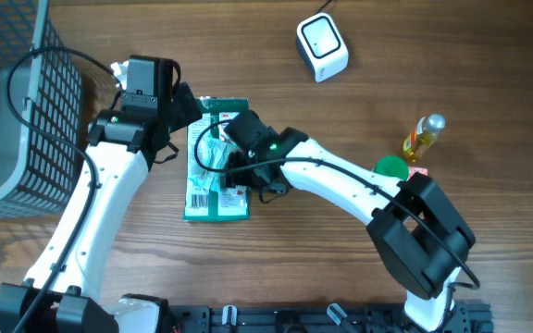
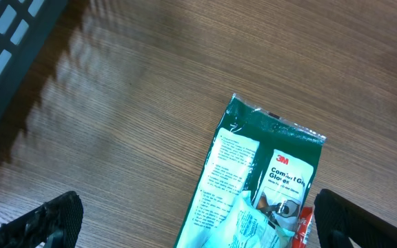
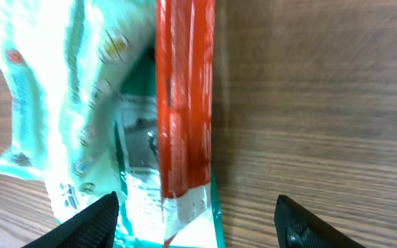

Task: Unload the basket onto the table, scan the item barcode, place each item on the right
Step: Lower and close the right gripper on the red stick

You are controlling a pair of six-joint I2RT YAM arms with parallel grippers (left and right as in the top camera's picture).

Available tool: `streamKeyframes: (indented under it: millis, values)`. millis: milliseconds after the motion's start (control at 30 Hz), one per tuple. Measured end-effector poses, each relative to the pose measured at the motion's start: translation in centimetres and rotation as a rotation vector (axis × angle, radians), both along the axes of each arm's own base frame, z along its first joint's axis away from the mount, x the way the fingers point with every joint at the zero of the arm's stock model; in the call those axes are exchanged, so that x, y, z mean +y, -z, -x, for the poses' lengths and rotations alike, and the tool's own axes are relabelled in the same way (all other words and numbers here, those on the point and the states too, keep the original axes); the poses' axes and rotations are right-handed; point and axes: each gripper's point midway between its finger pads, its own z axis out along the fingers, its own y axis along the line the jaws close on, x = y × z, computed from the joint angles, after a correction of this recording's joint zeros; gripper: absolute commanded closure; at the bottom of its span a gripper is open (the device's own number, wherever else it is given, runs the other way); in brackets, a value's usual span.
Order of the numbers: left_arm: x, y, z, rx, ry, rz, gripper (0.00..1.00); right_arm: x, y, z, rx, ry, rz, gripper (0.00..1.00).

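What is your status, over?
Left hand open, empty. Right hand open above the red packet. Green glove pack flat on table, pale packet on it. Scanner stands apart.

Table (image 1: 489, 55): packet (image 1: 213, 209), scanner (image 1: 322, 48), bottle (image 1: 422, 137), basket (image 1: 17, 111).

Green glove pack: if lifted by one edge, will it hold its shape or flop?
Probably floppy: the green glove pack looks like thin crinkled film lying flat on the table, so it likely sags. Its glossy surface may slip. The red packet and pale packet lying on it would likely slide off.
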Motion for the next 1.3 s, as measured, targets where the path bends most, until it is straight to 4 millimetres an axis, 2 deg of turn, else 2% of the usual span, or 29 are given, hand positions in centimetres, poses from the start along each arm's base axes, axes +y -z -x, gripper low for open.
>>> streamKeyframes:
  millis: [133, 200, 300, 467, 700, 1300]
  values:
    - [0.0, 0.0, 0.0, 0.000, 0.000, 0.000, 0.00, 0.0, -0.3, -0.2, -0.030, 0.007, 0.027, 0.37]
    - [0.0, 0.0, 0.0, 0.000, 0.000, 0.000, 0.00, 0.0, -0.2, -0.1, -0.048, 0.010, 0.052, 0.41]
    - [0.0, 0.0, 0.0, 0.000, 0.000, 0.000, 0.00, 0.1, -0.1, 0.5, -0.081, 0.006, 0.099, 0.52]
    - [0.0, 0.0, 0.0, 0.000, 0.000, 0.000, 0.00, 0.3, -0.2, 0.8, -0.160, 0.010, 0.160, 0.60]
    - [0.0, 0.0, 0.0, 0.000, 0.000, 0.000, 0.00, 1.0, -0.7, -0.2, -0.235, 0.034, 0.156, 0.60]
    - [0.0, 0.0, 0.0, 0.000, 0.000, 0.000, 0.00, 1.2, 0.1, 0.1, -0.224, 0.035, 0.165, 0.66]
